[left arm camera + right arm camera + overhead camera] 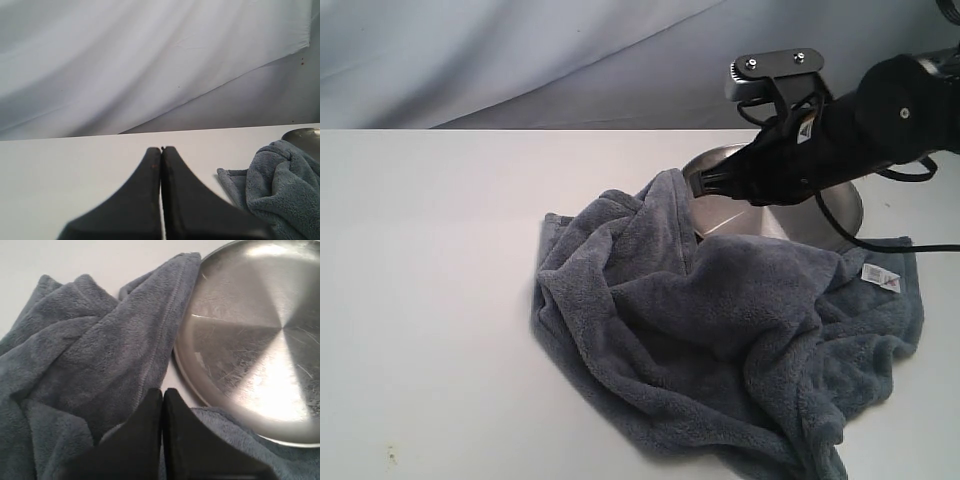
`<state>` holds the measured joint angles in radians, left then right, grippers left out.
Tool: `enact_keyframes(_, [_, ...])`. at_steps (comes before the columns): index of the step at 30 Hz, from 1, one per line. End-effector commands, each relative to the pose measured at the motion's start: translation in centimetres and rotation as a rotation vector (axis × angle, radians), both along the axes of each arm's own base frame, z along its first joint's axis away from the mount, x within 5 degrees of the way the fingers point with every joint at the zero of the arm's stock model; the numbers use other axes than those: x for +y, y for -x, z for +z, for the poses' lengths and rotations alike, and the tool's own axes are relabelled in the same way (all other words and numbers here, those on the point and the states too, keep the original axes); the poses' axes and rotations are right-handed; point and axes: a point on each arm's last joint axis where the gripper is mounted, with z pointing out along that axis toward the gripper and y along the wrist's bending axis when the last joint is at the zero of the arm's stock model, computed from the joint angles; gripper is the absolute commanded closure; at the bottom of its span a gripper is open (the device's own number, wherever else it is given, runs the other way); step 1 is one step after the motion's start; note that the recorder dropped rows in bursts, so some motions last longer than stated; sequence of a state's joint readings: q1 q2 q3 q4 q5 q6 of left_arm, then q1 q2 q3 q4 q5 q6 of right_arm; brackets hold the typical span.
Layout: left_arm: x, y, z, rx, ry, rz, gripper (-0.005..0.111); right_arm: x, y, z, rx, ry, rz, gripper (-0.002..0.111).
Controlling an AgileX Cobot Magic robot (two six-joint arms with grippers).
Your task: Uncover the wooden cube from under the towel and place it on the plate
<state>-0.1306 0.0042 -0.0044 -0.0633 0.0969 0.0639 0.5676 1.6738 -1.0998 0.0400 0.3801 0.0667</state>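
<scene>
White table (440, 300) before a draped pale backdrop (520, 50).

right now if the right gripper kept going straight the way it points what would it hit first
Probably the towel: the right gripper, shut, aims at the fold lying beside the plate. The thin gap between them sits just off that line, and depth is unclear.

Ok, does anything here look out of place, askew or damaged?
The towel lies crumpled in a heap rather than spread flat, and one fold stands up against the rim of the plate. The plate is bare, and no wooden cube shows anywhere. Nothing looks spilled or damaged.
</scene>
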Motion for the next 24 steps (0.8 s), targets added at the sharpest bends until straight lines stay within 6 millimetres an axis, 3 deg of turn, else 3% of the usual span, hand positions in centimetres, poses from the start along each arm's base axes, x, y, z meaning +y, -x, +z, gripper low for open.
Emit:
enact_keyframes(1, [0.0,0.0,0.0,-0.01,0.006,0.003,0.107,0.1,-0.4,0.0,-0.02,-0.002,-0.017,0.108])
enact_keyframes(11, [0.0,0.0,0.0,-0.01,0.006,0.003,0.107,1.1,-0.3,0.0,-0.065,-0.023,0.016,0.108])
enact_keyframes(17, [0.0,0.0,0.0,-0.01,0.006,0.003,0.107,4.9,0.5,0.0,-0.031,0.017,0.126,0.108])
enact_keyframes(24, [0.0,0.0,0.0,-0.01,0.006,0.003,0.107,8.7,4.5,-0.2,-0.009,0.037,0.273,0.108])
